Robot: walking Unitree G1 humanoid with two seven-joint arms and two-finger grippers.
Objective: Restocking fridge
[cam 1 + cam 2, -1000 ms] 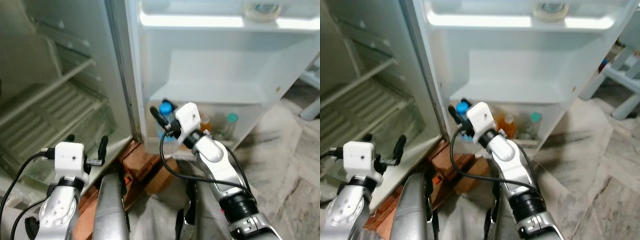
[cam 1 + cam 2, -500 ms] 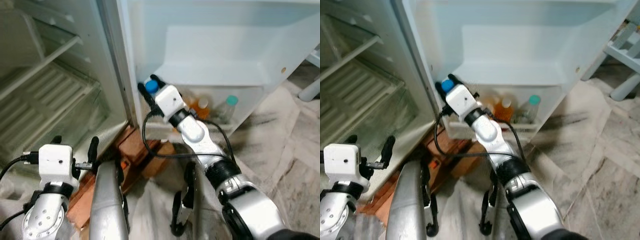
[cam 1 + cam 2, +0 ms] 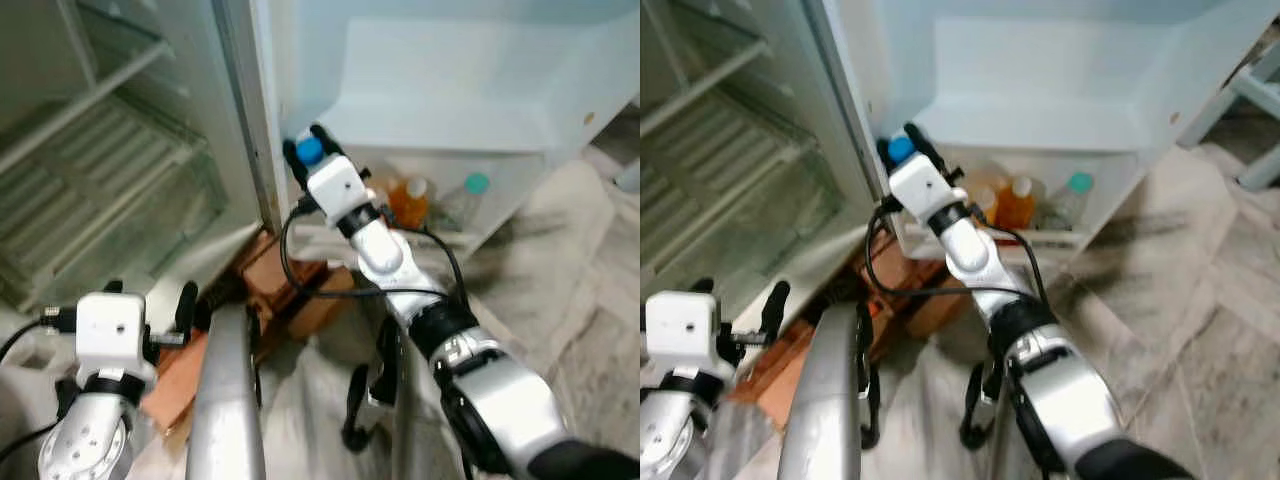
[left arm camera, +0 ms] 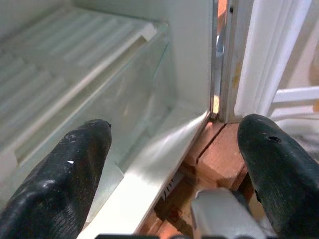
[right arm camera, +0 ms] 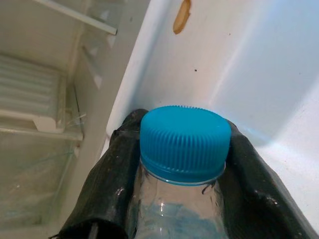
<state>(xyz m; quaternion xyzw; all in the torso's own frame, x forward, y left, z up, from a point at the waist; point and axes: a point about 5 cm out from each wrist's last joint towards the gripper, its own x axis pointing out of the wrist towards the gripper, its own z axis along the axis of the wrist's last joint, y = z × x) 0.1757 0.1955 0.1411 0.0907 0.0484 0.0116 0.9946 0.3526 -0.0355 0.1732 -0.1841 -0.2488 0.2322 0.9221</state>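
Between the right gripper (image 5: 182, 199) fingers sits a clear bottle (image 5: 174, 209) with a blue cap (image 5: 184, 144), pinched just under the cap so it hangs upright over the door shelf (image 3: 440, 235) of the fridge. To the right of the gripper, an orange bottle (image 3: 410, 200) and a green-capped bottle (image 3: 468, 195) already stand there. Low by the brick base (image 3: 270, 285), the left gripper (image 4: 174, 164) hangs idle, fingers spread wide.

Head stereo downward; close wrist cameras.
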